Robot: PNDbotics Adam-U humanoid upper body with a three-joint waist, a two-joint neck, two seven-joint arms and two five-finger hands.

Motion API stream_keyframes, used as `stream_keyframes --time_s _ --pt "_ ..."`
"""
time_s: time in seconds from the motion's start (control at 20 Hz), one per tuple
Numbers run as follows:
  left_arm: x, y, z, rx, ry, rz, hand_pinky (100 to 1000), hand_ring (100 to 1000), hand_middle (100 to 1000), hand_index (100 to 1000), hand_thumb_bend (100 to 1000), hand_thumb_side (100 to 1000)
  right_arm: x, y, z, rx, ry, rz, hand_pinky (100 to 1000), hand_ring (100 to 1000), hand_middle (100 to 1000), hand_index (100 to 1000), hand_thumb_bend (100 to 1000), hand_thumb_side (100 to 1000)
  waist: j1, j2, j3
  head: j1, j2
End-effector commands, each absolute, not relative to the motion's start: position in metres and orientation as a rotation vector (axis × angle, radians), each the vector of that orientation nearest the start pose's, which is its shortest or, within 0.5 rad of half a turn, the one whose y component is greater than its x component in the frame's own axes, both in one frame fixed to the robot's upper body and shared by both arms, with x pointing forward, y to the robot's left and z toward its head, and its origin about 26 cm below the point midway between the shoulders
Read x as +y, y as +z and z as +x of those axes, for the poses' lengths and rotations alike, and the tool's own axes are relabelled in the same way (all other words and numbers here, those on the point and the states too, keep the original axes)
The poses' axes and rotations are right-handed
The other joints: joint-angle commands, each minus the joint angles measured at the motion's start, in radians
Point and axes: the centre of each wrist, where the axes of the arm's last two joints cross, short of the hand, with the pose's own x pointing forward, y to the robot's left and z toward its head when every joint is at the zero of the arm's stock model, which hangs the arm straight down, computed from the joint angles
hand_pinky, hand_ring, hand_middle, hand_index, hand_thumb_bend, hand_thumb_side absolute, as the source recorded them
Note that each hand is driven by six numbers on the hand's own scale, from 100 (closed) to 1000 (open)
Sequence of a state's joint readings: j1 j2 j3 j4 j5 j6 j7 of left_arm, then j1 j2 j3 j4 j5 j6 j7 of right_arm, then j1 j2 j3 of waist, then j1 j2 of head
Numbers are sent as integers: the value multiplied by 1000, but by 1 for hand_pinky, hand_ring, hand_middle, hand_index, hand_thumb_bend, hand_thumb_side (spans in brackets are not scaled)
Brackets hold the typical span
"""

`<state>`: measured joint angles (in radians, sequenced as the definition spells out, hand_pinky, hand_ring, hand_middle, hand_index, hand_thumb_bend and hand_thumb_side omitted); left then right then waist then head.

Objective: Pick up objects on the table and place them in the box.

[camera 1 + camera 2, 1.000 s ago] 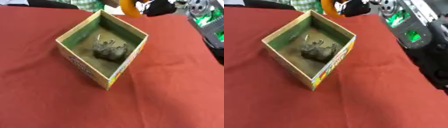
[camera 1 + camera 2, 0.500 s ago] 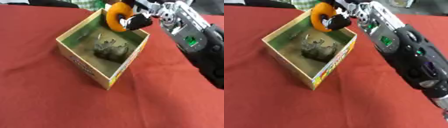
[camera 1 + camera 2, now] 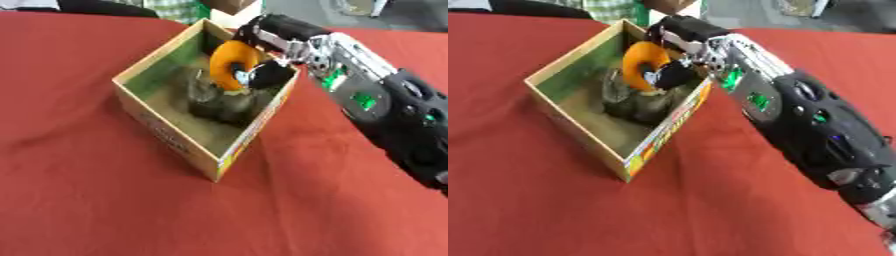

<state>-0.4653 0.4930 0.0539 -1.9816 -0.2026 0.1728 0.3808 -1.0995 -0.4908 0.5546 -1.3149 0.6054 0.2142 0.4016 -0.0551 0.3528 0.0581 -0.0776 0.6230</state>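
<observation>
An open cardboard box stands on the red table, one corner toward me. Inside it lies a dark grey lump with a pale thin thing beside it. My right hand reaches in from the upper right over the box's right corner, its fingers curled round an orange ring. The ring hangs inside the box's opening, just above the dark lump. My left hand shows in neither view.
The red cloth covers the table around the box. My right forearm, black and silver with green lights, crosses the table's right side. At the far edge stand a checked cloth and some pale things.
My right hand has carried the orange ring from above the box's far side down into the box's opening. The box and the lump in it have stayed put.
</observation>
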Motion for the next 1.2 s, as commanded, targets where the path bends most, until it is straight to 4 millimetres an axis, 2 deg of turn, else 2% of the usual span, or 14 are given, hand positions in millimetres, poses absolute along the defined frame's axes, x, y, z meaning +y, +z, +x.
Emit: stream_keyframes --time_s 0.05,0.1,0.15,0.2,0.3,0.75,1.05,1.2 --pt "280 276 305 -2380 -106 806 669 819 836 915 100 853 -147 291 432 -1595 1557 -847 704 815 748 843 100 230 7 -19 1 1 -6" --pt "280 276 305 -2379 -106 806 669 819 836 915 100 853 -148 290 435 -1576 1553 -834 729 838 779 862 100 207 8 -19 1 1 -5" --pt "280 276 305 -2379 -105 806 669 819 836 915 100 852 -149 289 437 -1557 1553 -821 743 850 792 872 100 224 8 -19 1 1 -4" --pt "280 276 305 -2378 -106 805 669 819 836 915 100 851 -150 289 439 -1539 1556 -809 760 868 812 890 100 289 8 -19 1 2 -3" --pt "280 276 305 -2375 -107 804 668 819 836 915 100 850 -153 291 441 -1511 1562 -795 775 885 830 905 100 332 8 -19 0 5 -1" --pt "281 274 305 -2367 -105 801 667 819 834 915 100 850 -156 299 440 -1479 1589 -791 800 912 870 970 100 417 6 -24 -4 10 0" --pt "282 274 304 -2365 -104 804 668 819 834 915 100 849 -156 317 430 -1564 1540 -819 800 907 866 986 237 488 9 -33 -10 11 3" --pt "282 274 304 -2365 -104 806 668 820 835 915 100 849 -157 327 422 -1616 1513 -845 799 904 863 988 265 507 11 -36 -13 12 7"
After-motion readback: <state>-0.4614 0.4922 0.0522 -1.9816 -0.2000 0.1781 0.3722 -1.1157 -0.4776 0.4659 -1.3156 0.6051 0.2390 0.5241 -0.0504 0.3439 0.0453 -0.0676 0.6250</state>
